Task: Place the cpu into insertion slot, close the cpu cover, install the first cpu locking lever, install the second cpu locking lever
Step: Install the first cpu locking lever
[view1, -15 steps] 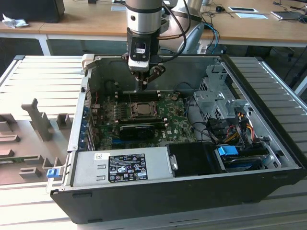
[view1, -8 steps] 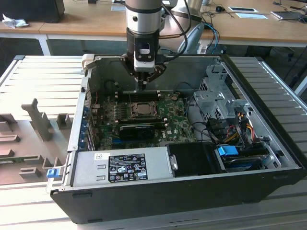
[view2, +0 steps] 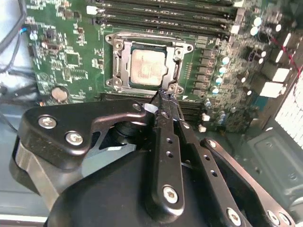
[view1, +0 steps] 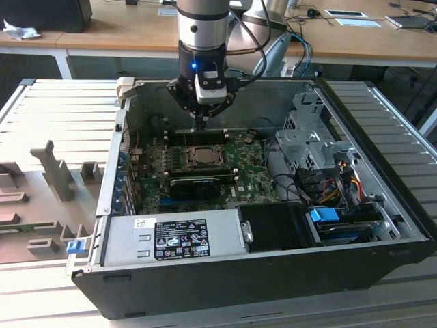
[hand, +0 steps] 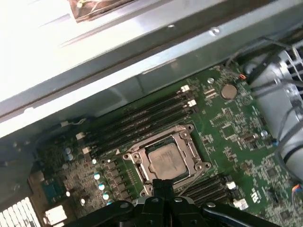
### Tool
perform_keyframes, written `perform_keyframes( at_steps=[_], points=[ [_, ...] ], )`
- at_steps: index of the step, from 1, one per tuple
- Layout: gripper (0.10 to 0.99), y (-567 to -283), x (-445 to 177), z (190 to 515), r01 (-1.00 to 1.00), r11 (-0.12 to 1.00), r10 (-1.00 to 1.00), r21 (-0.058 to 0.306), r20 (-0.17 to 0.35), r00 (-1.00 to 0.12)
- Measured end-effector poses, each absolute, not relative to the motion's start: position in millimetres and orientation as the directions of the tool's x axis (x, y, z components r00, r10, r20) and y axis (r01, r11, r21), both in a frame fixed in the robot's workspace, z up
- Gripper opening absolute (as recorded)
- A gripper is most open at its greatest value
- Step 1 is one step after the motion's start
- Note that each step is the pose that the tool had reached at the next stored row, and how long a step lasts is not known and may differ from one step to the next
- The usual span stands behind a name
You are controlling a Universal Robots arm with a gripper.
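The cpu (view2: 148,65) lies flat in the insertion slot (view1: 201,156), its silver top showing in both wrist views (hand: 165,160). The cpu cover (view2: 122,64) lies down around it as a silver frame (hand: 138,159). My gripper (view1: 200,125) hangs over the motherboard, at the socket's far edge in the exterior view. Its black fingers come together at the tip (view2: 164,96), just outside one corner of the socket frame (hand: 163,182). Nothing shows between them. The levers along the socket's sides cannot be made out clearly.
Rows of black memory slots (hand: 142,116) run beside the socket. A long black card (view1: 198,184) lies in front of it. A power supply (view1: 171,236), a drive cage (view1: 311,137) and cables (view1: 341,178) crowd the case. The case walls (view1: 116,150) close in the sides.
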State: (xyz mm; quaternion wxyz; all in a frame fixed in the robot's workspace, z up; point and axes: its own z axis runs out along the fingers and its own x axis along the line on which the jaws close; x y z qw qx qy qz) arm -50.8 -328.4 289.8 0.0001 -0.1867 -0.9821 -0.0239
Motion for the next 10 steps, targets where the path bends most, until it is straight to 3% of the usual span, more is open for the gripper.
perform_keyframes(
  at_steps=[10],
  points=[
    [0.106, -328, -61, 289, 0.242, 0.969, 0.241, 0.047, 0.009, -0.970]
  ],
)
